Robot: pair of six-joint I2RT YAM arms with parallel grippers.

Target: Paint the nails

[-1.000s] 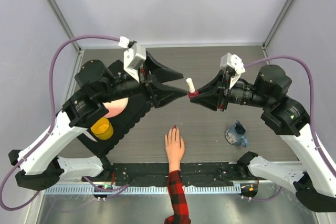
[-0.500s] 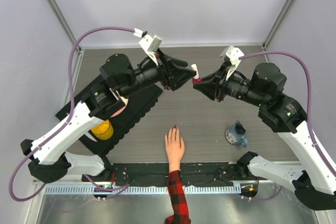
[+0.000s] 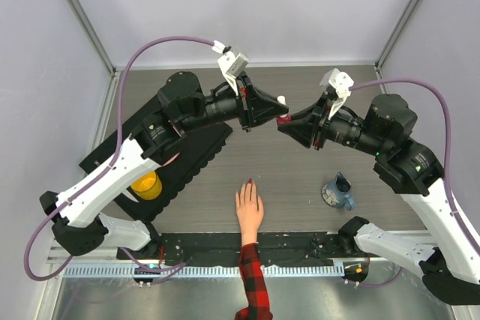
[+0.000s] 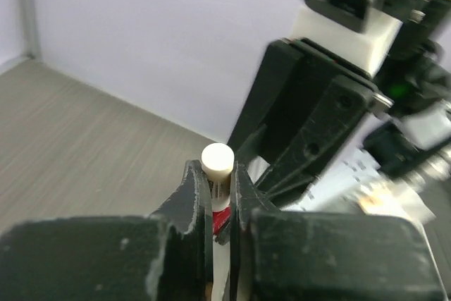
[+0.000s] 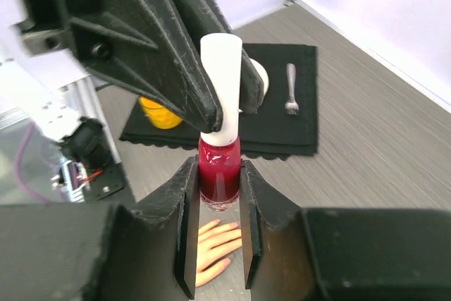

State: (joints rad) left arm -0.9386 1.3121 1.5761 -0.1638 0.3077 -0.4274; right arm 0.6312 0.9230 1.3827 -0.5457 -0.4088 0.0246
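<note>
My right gripper clamps the small red polish bottle by its glass body in mid-air, and my left gripper pinches its white cap. The glass looks light, hard and slippery, so a firm low hold suits it; the cap wants twisting, I judge. The nails, tiny and needing a light brush, lie on the hand flat on the table below.

The left gripper and right gripper meet on the polish bottle farther back, leaving open room above the nails. A blue mug stands well right of the hand. A yellow cup on the black mat lies to the left.
</note>
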